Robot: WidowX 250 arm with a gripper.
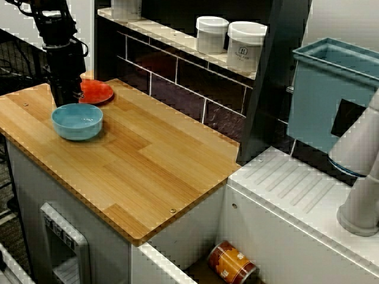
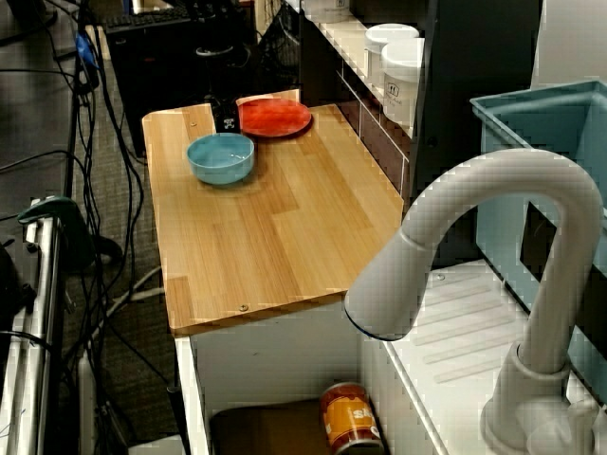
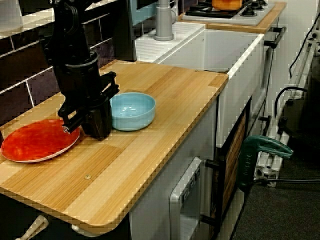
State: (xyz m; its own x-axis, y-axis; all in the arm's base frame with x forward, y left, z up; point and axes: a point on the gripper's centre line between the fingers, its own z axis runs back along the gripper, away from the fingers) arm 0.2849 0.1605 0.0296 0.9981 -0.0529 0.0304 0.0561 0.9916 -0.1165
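My black gripper [image 1: 64,99] stands low on the wooden counter [image 1: 154,165], between a red plate [image 1: 98,91] and a blue bowl [image 1: 77,121]. In the view from the counter's end, the gripper [image 3: 82,126] reaches the rim of the red plate [image 3: 36,142] and stands just left of the empty blue bowl [image 3: 132,110]. Its fingers are hidden by its own body, so I cannot tell whether they grip the plate's rim. In the view over the tap the gripper [image 2: 226,120] is a small dark shape between the plate [image 2: 275,118] and the bowl [image 2: 220,157].
An orange can [image 1: 232,263] lies in the sink below the counter's edge. Two white jars [image 1: 246,46] stand on the shelf against the tiled wall. A teal bin [image 1: 323,100] and the grey tap [image 2: 474,275] are by the drainboard. A green clamp [image 3: 262,150] hangs beside the cabinet.
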